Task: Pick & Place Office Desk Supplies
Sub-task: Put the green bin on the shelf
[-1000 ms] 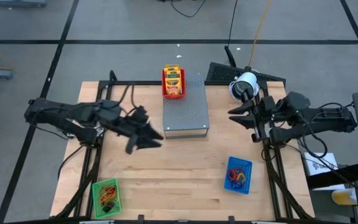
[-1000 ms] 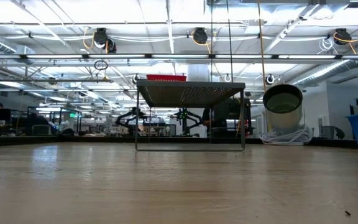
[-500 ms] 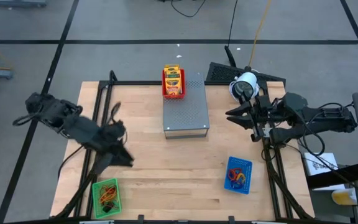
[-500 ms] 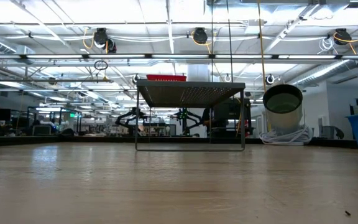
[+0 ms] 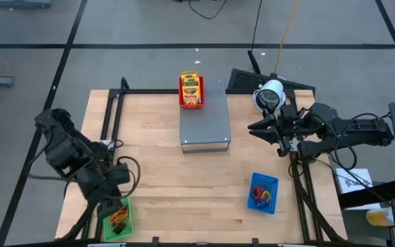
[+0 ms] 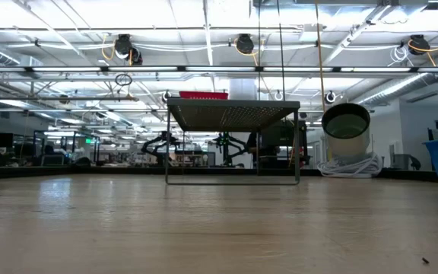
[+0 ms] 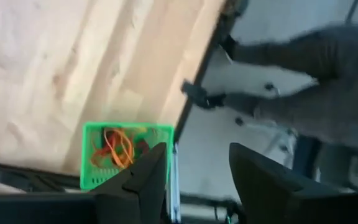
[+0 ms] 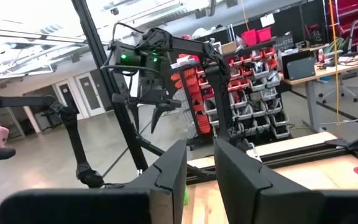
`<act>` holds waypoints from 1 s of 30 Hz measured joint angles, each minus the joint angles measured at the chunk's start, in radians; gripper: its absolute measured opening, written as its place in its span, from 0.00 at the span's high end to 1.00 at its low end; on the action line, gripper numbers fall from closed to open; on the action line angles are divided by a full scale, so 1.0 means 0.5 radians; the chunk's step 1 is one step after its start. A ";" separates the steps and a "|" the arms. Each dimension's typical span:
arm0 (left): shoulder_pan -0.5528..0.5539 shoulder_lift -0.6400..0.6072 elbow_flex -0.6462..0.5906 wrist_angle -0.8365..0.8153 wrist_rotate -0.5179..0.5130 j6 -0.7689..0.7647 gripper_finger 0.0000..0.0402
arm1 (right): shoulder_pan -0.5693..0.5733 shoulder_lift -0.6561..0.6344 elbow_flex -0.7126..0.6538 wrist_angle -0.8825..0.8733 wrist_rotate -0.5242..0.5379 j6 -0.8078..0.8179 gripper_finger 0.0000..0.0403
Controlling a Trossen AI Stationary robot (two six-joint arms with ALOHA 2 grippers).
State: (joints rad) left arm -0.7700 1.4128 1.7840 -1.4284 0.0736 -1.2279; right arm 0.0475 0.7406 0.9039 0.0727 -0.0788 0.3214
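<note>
Yellow-and-green crayon packets (image 5: 191, 88) lie in a red mesh tray on the far end of the grey perforated box (image 5: 206, 120). Orange and red rubber-band loops (image 7: 118, 146) and a dark piece lie in the green tray (image 5: 117, 217) at the near-left corner. More loops (image 5: 260, 195) sit in the blue tray (image 5: 263, 192). My left gripper (image 5: 113, 201) (image 7: 197, 155) hangs open above the green tray's far edge, with nothing between its fingers. My right gripper (image 5: 256, 127) (image 8: 199, 149) is open, in the air right of the box, pointing left.
The grey box stands raised on legs at the middle far side (image 6: 233, 114), with the red tray (image 6: 204, 95) on top. A white cylinder (image 5: 271, 95) stands at the far right. A black frame rail (image 5: 112, 130) runs along the left side. Bare wood (image 5: 184, 185) lies between the trays.
My left arm has swung away from the grey box, toward the table's near-left corner, and now hangs over the green tray. My right gripper has kept its place beside the box. No object has moved.
</note>
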 joint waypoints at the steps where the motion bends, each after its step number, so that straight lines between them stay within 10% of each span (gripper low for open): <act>1: -0.038 0.001 -0.002 -0.002 -0.067 -0.040 0.54 | 0.000 0.000 0.000 0.000 0.000 0.000 0.81; 18: -0.570 0.002 -0.301 -0.161 -0.345 -0.561 0.53 | 0.000 0.040 0.000 0.011 0.001 0.104 0.81; 30: -0.652 -0.185 -1.069 0.520 -0.254 -0.634 0.59 | 0.001 0.182 -0.001 0.086 -0.001 0.154 0.81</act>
State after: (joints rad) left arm -1.0962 1.3203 1.2494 -1.1685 -0.0536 -1.5447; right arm 0.0479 0.8315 0.9035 0.1158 -0.0792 0.3983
